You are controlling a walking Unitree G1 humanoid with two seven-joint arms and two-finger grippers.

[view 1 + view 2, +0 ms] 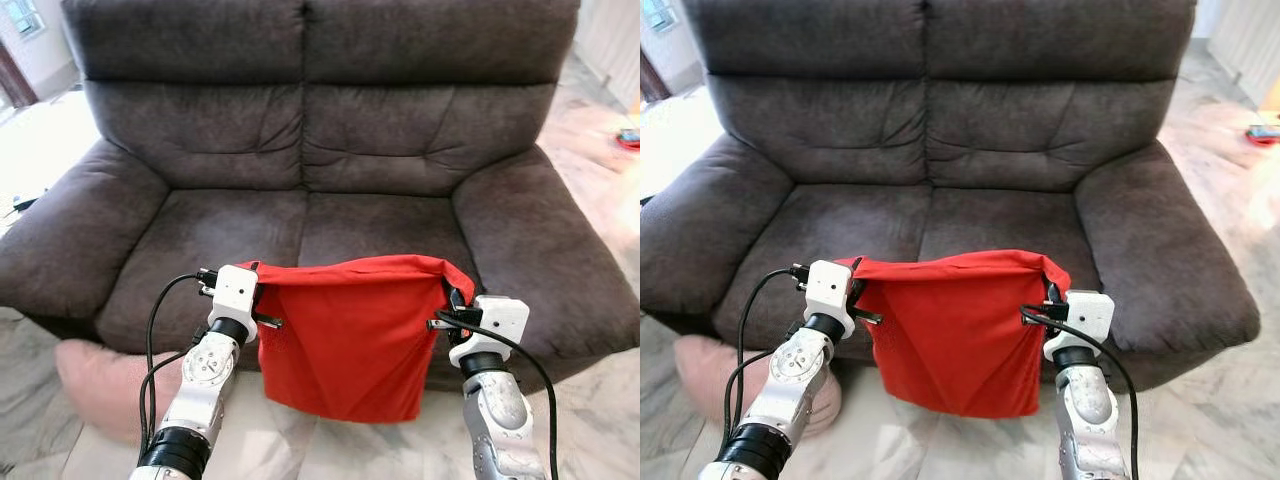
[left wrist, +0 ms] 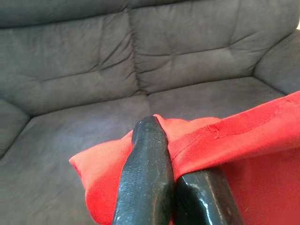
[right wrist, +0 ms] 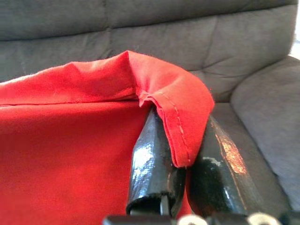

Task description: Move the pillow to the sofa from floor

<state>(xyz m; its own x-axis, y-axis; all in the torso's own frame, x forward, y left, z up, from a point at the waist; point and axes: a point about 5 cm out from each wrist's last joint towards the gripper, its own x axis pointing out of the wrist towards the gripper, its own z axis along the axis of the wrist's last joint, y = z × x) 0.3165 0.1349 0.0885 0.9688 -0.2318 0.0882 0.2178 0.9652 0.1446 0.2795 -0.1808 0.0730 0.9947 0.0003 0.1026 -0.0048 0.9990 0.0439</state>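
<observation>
Cloth (image 1: 345, 340), red and floppy, hangs in the air in front of the sofa (image 1: 300, 150). Left gripper (image 2: 176, 164) and right gripper (image 3: 180, 154) each pinch 1 top corner tight.

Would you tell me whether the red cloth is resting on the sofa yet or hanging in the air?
Hanging: the red cloth is pinched at its upper corners by the left gripper and right gripper, sagging before the sofa.

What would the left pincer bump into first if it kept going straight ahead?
Probably the sofa: the left pincer, shut on the red cloth, points toward the grey backrest beyond the seat, though depth is hard to judge.
</observation>
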